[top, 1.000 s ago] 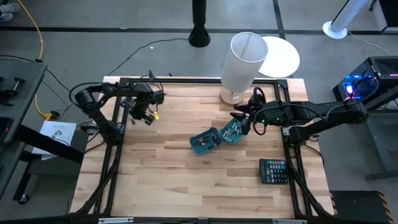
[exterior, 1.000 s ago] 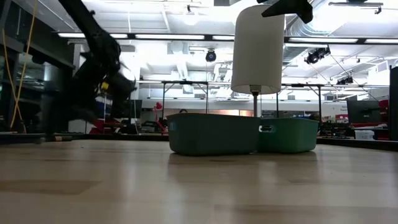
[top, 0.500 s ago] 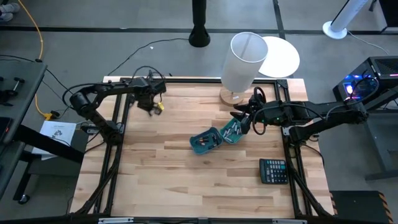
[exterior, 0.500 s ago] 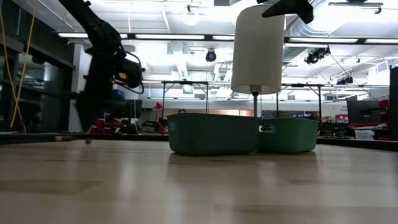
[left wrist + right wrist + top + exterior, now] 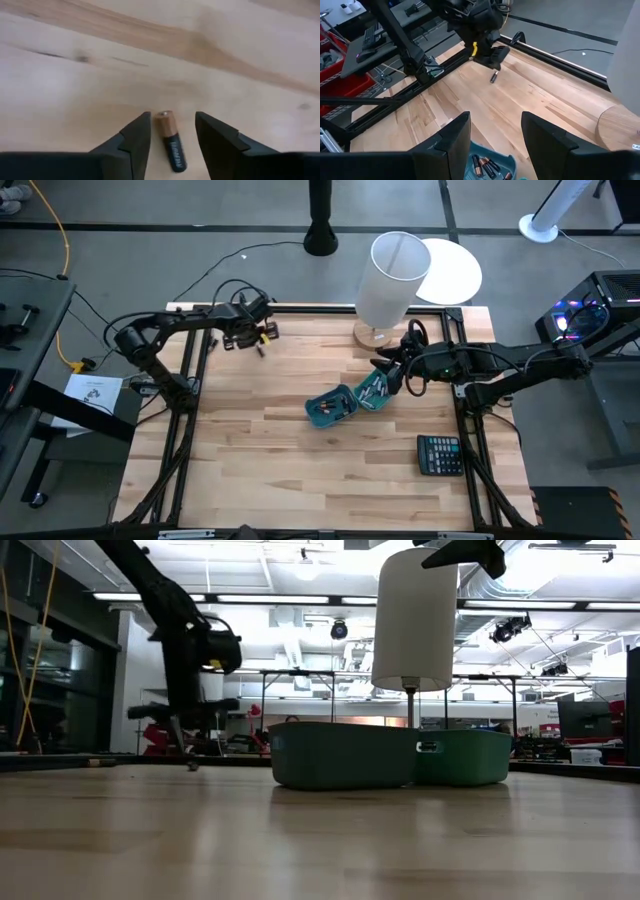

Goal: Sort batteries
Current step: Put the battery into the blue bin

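At the far left corner of the pale wooden surface (image 5: 300,470), the left gripper (image 5: 171,131) hangs over a single black-and-copper cylindrical battery (image 5: 170,141) lying flat on the wood, with its dark fingers (image 5: 131,140) spread to either side and touching nothing. The risk, judging from this, is that the round battery rolls: if one finger meets it before the other, or the fingers close off-centre, it could squirt out toward the black frame rail nearby. A second and half a second earlier the left arm stood farther left, and its gripper has since swung inward to this spot; its fingers have opened over that time.

In the middle, the two small teal plastic bins (image 5: 345,402) sit touching each other, unmoved, with sorted batteries (image 5: 485,165) inside. To the right, the right gripper (image 5: 492,145) hovers above the bins beside the white cylindrical lamp shade (image 5: 390,278), fingers apart and empty, unchanged from before.
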